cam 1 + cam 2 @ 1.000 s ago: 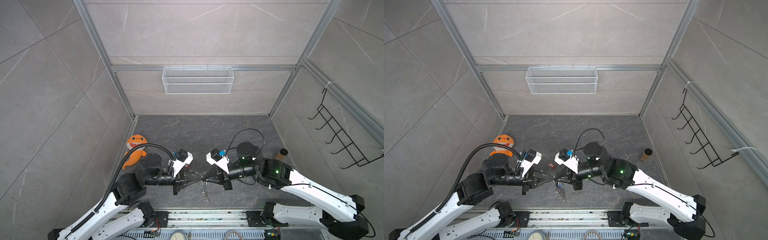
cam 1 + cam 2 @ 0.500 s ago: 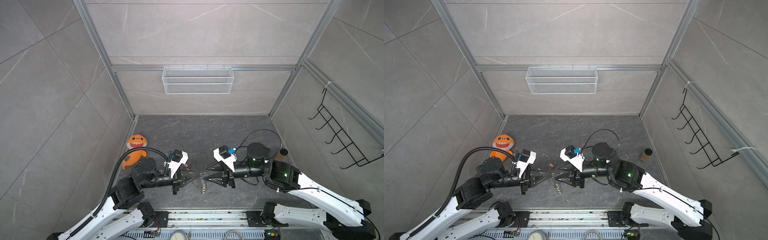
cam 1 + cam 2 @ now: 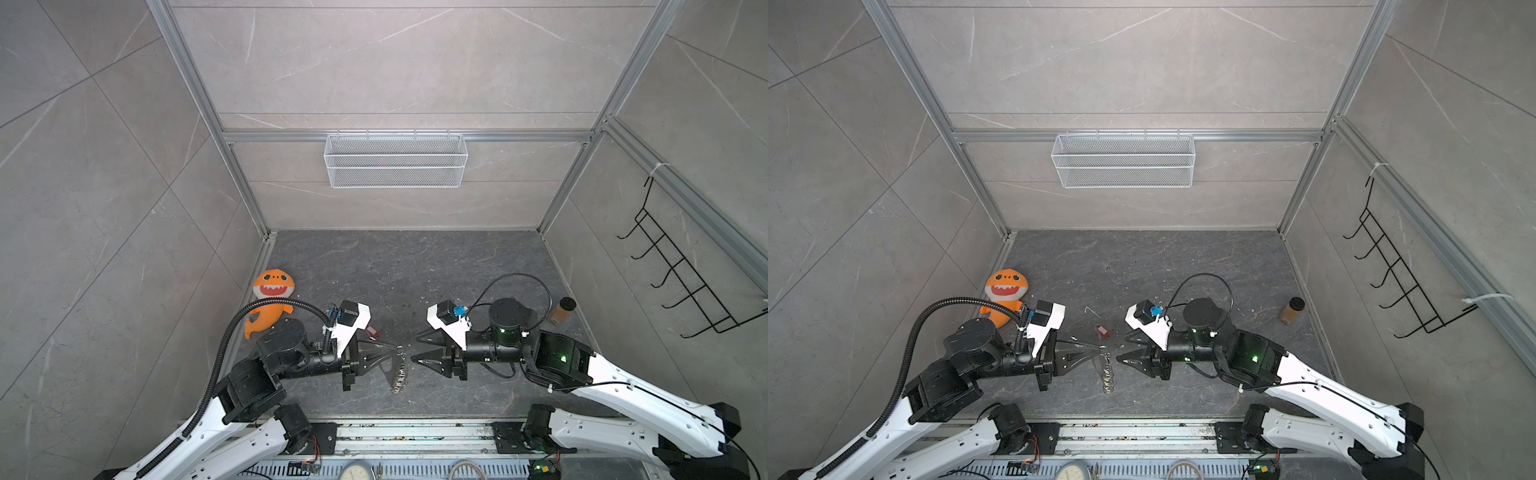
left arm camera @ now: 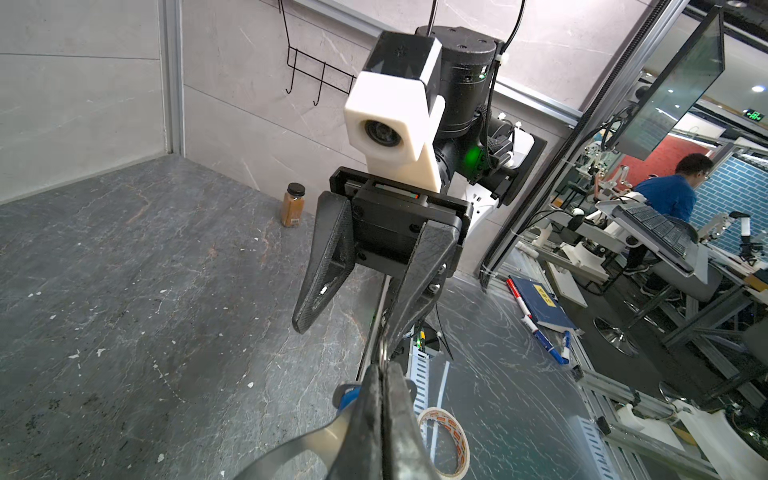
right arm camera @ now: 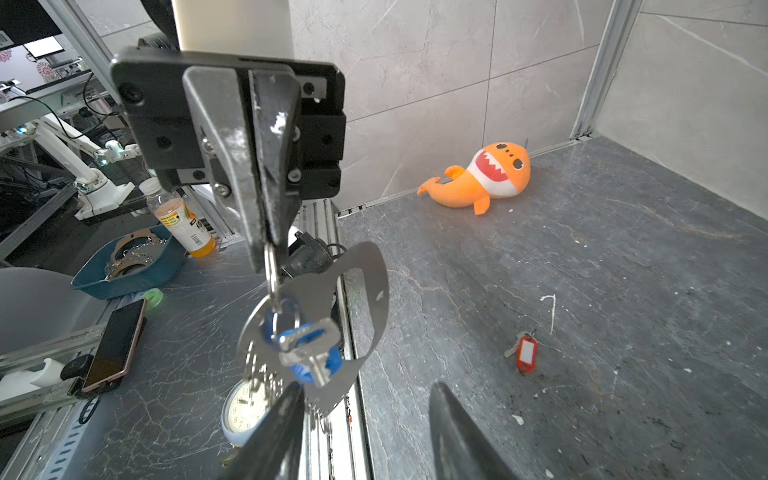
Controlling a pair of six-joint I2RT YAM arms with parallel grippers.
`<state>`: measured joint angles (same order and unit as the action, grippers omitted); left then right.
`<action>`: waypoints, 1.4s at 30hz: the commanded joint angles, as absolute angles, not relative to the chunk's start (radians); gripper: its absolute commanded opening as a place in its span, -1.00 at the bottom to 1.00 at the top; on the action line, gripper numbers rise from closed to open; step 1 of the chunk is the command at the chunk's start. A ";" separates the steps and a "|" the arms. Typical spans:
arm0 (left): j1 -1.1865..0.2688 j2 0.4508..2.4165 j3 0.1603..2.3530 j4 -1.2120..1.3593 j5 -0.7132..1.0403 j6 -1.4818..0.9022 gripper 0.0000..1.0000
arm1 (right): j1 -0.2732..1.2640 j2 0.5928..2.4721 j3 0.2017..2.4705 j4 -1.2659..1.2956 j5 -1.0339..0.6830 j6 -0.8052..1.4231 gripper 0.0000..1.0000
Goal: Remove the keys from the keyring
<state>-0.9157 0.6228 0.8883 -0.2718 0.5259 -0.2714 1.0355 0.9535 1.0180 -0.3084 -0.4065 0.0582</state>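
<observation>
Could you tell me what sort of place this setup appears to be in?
Probably a robotics lab: an aluminium-framed test booth, with a monitor, cluttered workbenches and a seated person beyond its open side.

Both top views are staring steeply down from high behind the left pincer [image 3: 398, 348] and right pincer [image 3: 414, 349]; each wrist view is peering close along its own pincer at the opposite one.

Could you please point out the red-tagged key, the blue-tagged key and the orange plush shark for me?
red-tagged key [image 5: 526, 353], right wrist view, on the white label of its tag.
blue-tagged key [image 5: 309, 347], right wrist view, on its metal body.
orange plush shark [image 5: 465, 189], right wrist view, on its orange body.
</observation>
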 commanded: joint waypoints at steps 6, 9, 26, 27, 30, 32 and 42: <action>-0.915 0.626 0.891 -0.194 0.541 -0.289 -1.00 | 1.041 0.968 1.002 -0.251 -0.495 0.049 0.05; -0.914 0.630 0.893 -0.193 0.545 -0.287 -1.00 | 1.045 0.974 1.002 -0.232 -0.479 0.052 0.05; -0.914 0.632 0.891 -0.193 0.548 -0.290 -1.00 | 1.065 1.021 1.048 -0.210 -0.451 0.045 -0.17; -0.913 0.631 0.891 -0.191 0.548 -0.289 -1.00 | 1.065 1.024 1.049 -0.209 -0.451 0.045 -0.17; -0.914 0.630 0.891 -0.188 0.548 -0.290 -1.00 | 1.071 1.035 1.048 -0.196 -0.463 0.049 -0.16; -0.914 0.630 0.889 -0.186 0.548 -0.293 -1.00 | 1.075 1.042 1.051 -0.185 -0.465 0.051 -0.17; -0.914 0.624 0.885 -0.186 0.539 -0.293 -1.00 | 1.081 1.069 1.077 -0.203 -0.433 0.034 -0.64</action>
<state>-0.9157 0.6353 0.8871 -0.2543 0.5262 -0.2844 1.0744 1.0607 1.0451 -0.2153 -0.4519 0.0433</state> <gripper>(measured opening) 0.052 0.202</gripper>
